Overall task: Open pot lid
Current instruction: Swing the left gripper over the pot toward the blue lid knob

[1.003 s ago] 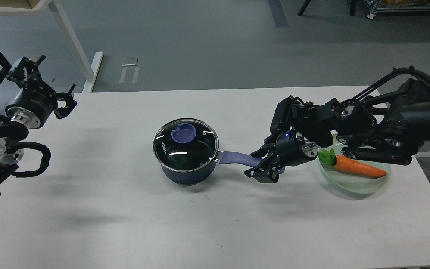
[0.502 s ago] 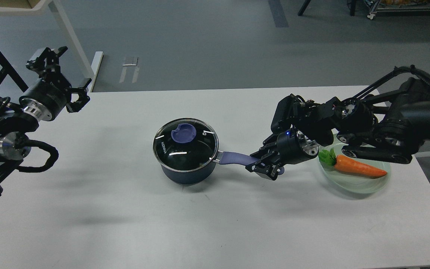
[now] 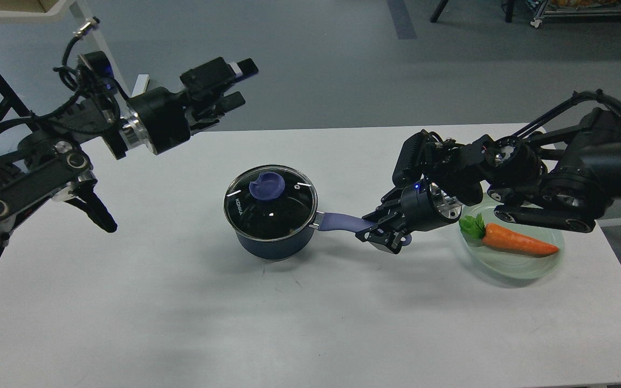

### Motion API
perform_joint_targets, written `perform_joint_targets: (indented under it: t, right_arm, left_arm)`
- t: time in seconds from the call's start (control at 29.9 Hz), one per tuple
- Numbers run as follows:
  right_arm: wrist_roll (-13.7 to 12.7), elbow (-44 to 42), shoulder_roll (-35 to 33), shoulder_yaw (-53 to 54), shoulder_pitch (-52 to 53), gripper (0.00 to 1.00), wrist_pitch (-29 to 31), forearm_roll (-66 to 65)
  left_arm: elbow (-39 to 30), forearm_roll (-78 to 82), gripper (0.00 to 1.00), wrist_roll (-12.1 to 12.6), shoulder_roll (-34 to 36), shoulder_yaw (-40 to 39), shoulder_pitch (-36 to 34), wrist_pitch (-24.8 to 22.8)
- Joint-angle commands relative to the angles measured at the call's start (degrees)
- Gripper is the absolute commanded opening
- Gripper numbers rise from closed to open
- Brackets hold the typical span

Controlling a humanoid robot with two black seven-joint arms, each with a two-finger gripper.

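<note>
A dark blue pot (image 3: 271,237) stands at the table's middle with a glass lid (image 3: 270,202) on it; the lid has a blue knob (image 3: 266,188). The pot's blue handle (image 3: 340,221) points right. My right gripper (image 3: 379,231) is shut on the far end of the handle. My left gripper (image 3: 235,86) is raised above the table's back left, up and left of the lid, its two fingers apart and empty.
A clear glass plate (image 3: 526,264) with a toy carrot (image 3: 518,242) sits at the right, partly under my right arm. The table's back edge (image 3: 310,129) runs behind the pot. A white shelf leg (image 3: 103,54) stands at the far left.
My left arm has swung in from the far left toward the pot, its gripper now up near the table's back. My right gripper has closed on the handle and the pot shifted slightly.
</note>
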Motion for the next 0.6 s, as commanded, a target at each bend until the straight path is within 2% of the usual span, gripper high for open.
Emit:
perform_joint_targets:
  t: [0.0, 0.1, 0.23, 0.37, 0.57]
  right_arm:
    - [0.0, 0.0, -0.1, 0.0, 0.1, 0.23, 0.0, 0.0]
    - [0.0, 0.1, -0.3, 0.0, 0.2, 0.23, 0.0, 0.1]
    - [0.1, 0.2, -0.5, 0.0, 0.3, 0.23, 0.0, 0.1]
    - [0.1, 0.3, -0.7, 0.0, 0.3, 0.23, 0.0, 0.1]
    - [0.2, 0.3, -0.6, 0.0, 0.2, 0.23, 0.0, 0.2]
  left_arm:
    - [-1.7, 18.6, 0.99, 0.3, -3.3, 0.2, 0.4, 0.5]
    - [-1.3, 31.5, 0.99, 0.4, -6.7, 2.4, 0.4, 2.1]
    - [0.1, 40.5, 0.99, 0.8, -7.5, 7.9, -0.2, 7.0]
    - [2.5, 43.8, 0.99, 0.9, -7.5, 12.4, -1.1, 10.8]
    - [5.4, 44.0, 0.99, 0.9, -7.5, 13.0, -1.9, 11.6]
